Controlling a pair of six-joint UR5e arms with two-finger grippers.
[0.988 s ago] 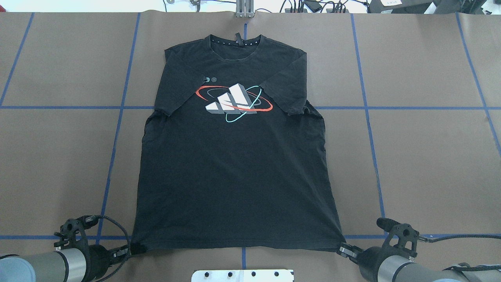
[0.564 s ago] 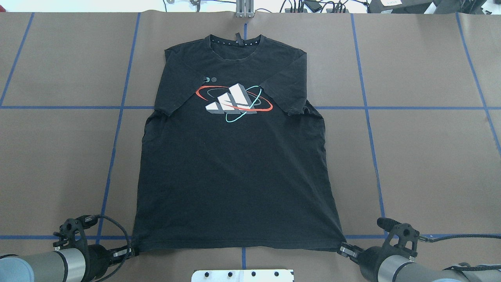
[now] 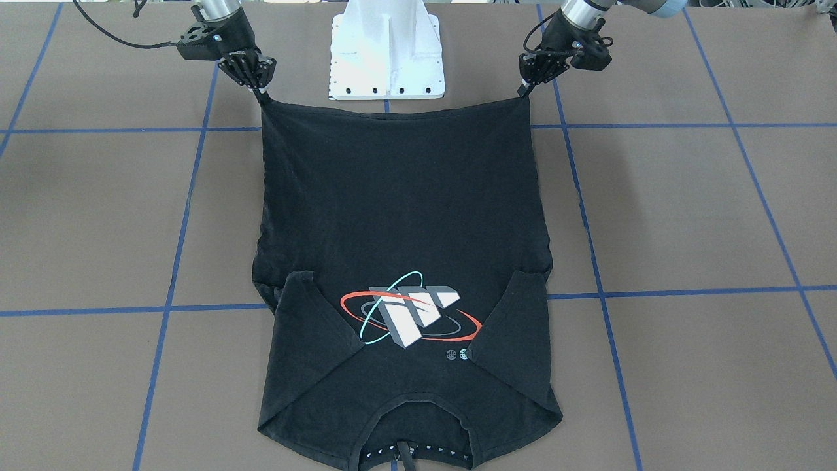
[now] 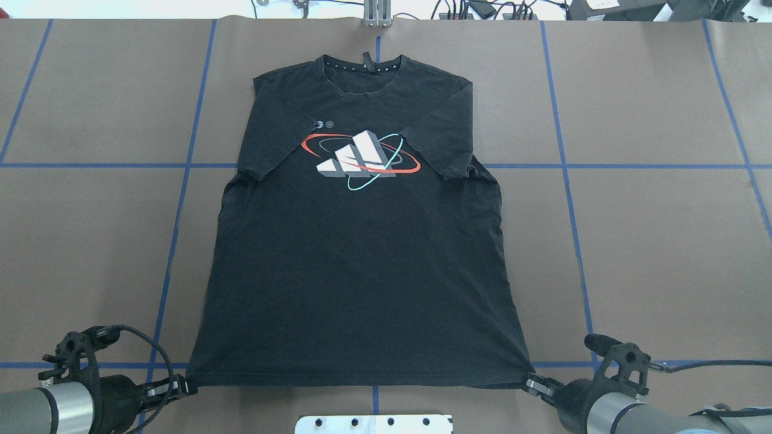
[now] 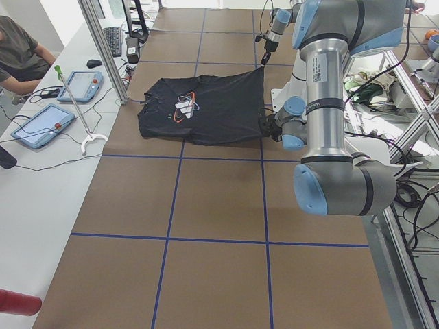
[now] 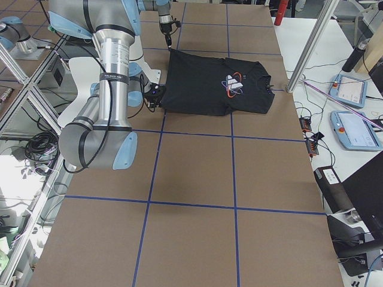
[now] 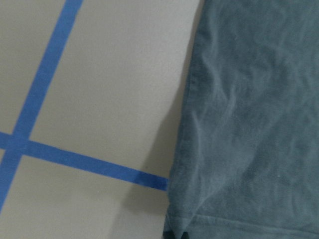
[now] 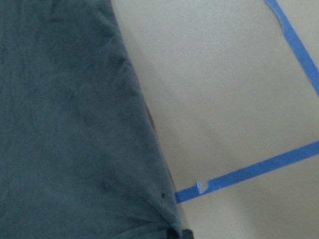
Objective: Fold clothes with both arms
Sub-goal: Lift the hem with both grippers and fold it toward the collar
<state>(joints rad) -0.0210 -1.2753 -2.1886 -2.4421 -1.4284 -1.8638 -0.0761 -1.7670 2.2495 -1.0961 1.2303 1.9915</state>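
Observation:
The black T-shirt lies logo side up on the brown table, collar at the far side, both sleeves folded in over the chest. Its white-grey logo has red and teal rings. My left gripper is shut on the near left hem corner. My right gripper is shut on the near right hem corner. The hem is stretched taut between them and held slightly off the table. In the front-facing view the left gripper is at the upper right and the right gripper at the upper left. Both wrist views show the shirt cloth above the table.
The white pedestal base stands just behind the hem, between the arms. Blue tape lines cross the brown table. A metal post stands at the far edge. Tablets and a seated person are beyond the far side.
My left gripper has closed on its hem corner and lifted it slightly off the table. The right gripper has barely moved.

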